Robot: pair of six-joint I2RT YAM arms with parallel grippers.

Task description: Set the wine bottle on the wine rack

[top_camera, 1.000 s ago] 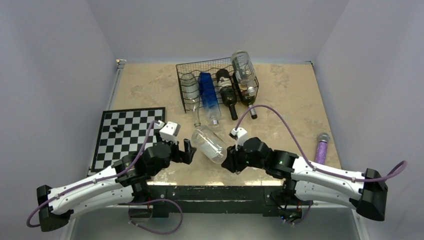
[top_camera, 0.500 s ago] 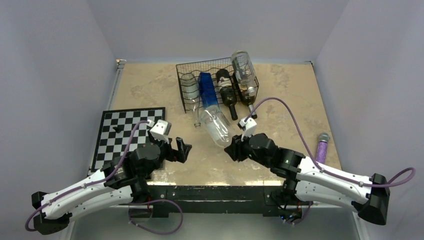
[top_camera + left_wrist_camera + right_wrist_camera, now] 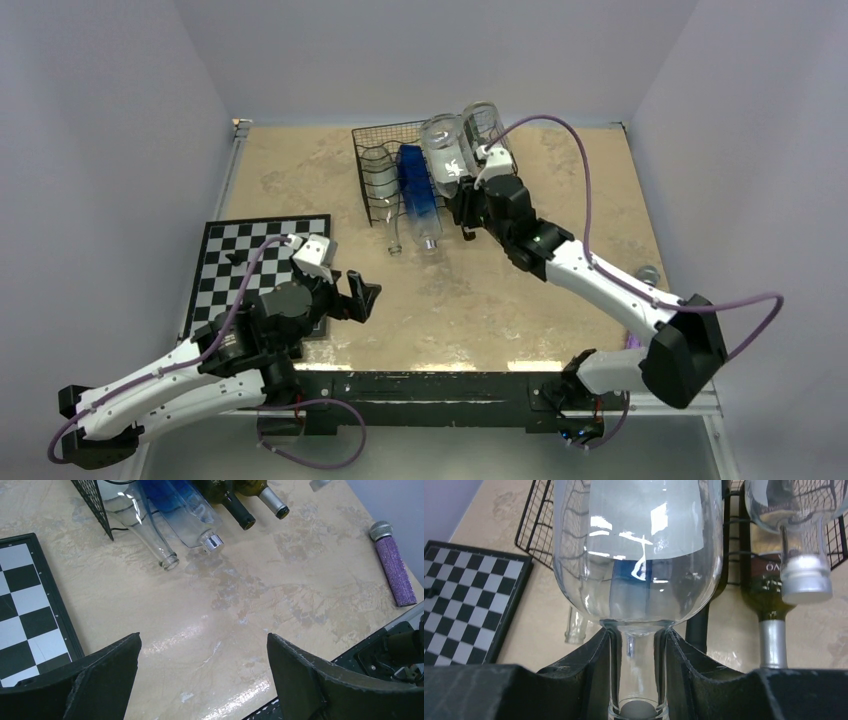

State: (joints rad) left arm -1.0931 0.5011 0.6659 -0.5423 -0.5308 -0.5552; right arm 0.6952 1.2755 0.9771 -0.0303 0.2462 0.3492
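A clear wine bottle (image 3: 440,150) (image 3: 639,555) hangs above the black wire wine rack (image 3: 375,135) (image 3: 531,535), base away from me. My right gripper (image 3: 462,200) (image 3: 638,645) is shut on its neck, a finger (image 3: 594,665) on either side. Whether the bottle touches the rack I cannot tell. On the rack lie a clear bottle (image 3: 380,180), a blue bottle (image 3: 418,195) and dark bottles (image 3: 235,507), and another clear bottle (image 3: 487,135) rests on top. My left gripper (image 3: 365,295) (image 3: 204,645) stands open over bare table near the front edge.
A black-and-white chessboard (image 3: 240,265) (image 3: 25,605) lies at the left, beside my left arm. A purple microphone (image 3: 393,562) lies near the table's right front. The necks of the racked bottles stick out toward me over the table (image 3: 250,590).
My right arm has carried the clear bottle from the table near the front up and back to the rack. The left gripper has drawn back a little to the left, still open.
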